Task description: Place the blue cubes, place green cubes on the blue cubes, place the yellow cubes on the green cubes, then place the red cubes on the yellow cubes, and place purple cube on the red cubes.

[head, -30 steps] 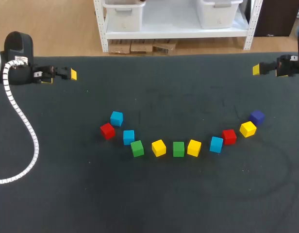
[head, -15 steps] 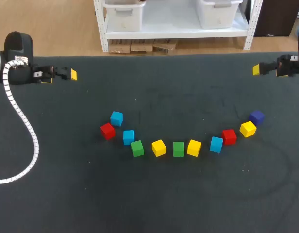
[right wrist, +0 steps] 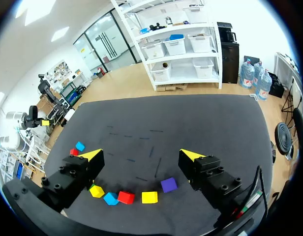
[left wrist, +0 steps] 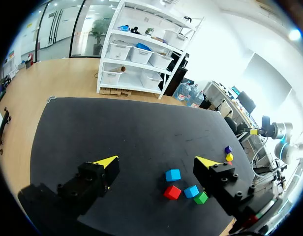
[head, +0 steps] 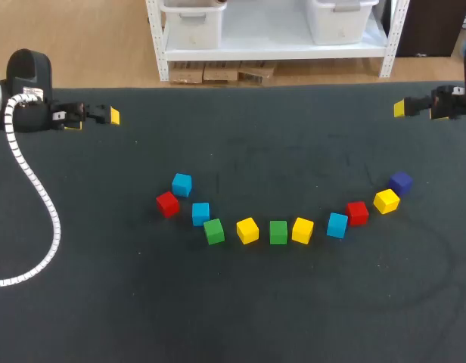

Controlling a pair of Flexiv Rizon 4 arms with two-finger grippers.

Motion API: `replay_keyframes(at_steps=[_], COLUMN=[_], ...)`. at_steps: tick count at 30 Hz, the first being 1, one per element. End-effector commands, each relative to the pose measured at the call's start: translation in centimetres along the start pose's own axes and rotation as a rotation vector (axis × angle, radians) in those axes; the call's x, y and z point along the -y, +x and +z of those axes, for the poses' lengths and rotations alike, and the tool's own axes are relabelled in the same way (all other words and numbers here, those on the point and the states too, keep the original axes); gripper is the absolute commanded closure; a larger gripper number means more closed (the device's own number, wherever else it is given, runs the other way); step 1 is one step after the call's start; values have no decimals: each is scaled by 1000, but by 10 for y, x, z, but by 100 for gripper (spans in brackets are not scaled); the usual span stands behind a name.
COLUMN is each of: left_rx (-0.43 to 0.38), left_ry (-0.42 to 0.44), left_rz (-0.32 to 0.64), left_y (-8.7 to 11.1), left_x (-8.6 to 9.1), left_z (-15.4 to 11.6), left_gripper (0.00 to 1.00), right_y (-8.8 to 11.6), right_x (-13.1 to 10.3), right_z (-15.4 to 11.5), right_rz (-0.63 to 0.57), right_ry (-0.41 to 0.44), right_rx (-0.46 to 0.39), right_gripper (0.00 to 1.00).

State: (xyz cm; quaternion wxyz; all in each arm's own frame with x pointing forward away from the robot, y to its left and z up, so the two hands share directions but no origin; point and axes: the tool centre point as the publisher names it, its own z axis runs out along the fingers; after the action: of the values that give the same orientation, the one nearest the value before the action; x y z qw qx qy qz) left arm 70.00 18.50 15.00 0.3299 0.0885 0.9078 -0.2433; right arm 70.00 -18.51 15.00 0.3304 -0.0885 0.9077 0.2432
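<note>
Cubes: eleven single cubes are lying in a shallow arc across the middle of the dark table point(head: 293, 318). None is stacked, and the arc is bowing toward the near side.
Nearest row: the left green cube point(head: 213, 231), left yellow cube point(head: 247, 230), right green cube point(head: 278, 232) and middle yellow cube point(head: 302, 230) are sitting side by side, close together, at the bottom of the arc.
Right arm of the arc: the right blue cube point(head: 337, 224) is sitting just right of the middle yellow cube. The right red cube point(head: 357, 212) is resting just beyond it to the right. The right yellow cube point(head: 386, 201) is lying farther right. The purple cube point(head: 400, 182) is sitting just beside the right yellow cube, on its far side.
Left arm of the arc: the middle blue cube point(head: 200, 213) is sitting just beyond the left green cube. The left red cube point(head: 167, 203) is lying near it to the left. The far blue cube point(head: 181, 184) is resting a little farther back, just beyond the left red cube.
Hose: a white ribbed hose point(head: 36, 189) is curving over the table's left part.
Left gripper point(left wrist: 156, 161): it is hovering over the far left of the table, well apart from the cubes. Its fingers are standing wide apart and are holding nothing.
Right gripper point(right wrist: 140, 154): it is hovering over the far right edge. Its fingers are spread apart with nothing between them, and the cubes are lying well ahead of it.
</note>
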Motion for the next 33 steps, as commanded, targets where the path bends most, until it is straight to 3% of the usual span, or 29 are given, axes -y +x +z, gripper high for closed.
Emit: replay_keyframes(at_steps=[1,10,15,18,25,33], left_rx=[0,0,0,0,0,0], left_ry=[0,0,0,0,0,0], left_rz=[0,0,0,0,0,0], left_y=[0,0,0,0,0,0], left_x=[0,0,0,0,0,0], left_z=[0,0,0,0,0,0], left_gripper=[0,0,0,0,0,0], right_y=[-1,-10,-6,2,22,68], right_x=[-1,-26,-48,-64,-91,-113], right_z=[-2,-18,-22,-21,-25,-19], right_rz=[-1,-82,-138,-176,-341,-661], right_ry=[0,-19,-44,-73,-75,-140], right_rx=[1,-37,-110,-196,-283,-454], right_gripper=[0,0,0,0,0,0])
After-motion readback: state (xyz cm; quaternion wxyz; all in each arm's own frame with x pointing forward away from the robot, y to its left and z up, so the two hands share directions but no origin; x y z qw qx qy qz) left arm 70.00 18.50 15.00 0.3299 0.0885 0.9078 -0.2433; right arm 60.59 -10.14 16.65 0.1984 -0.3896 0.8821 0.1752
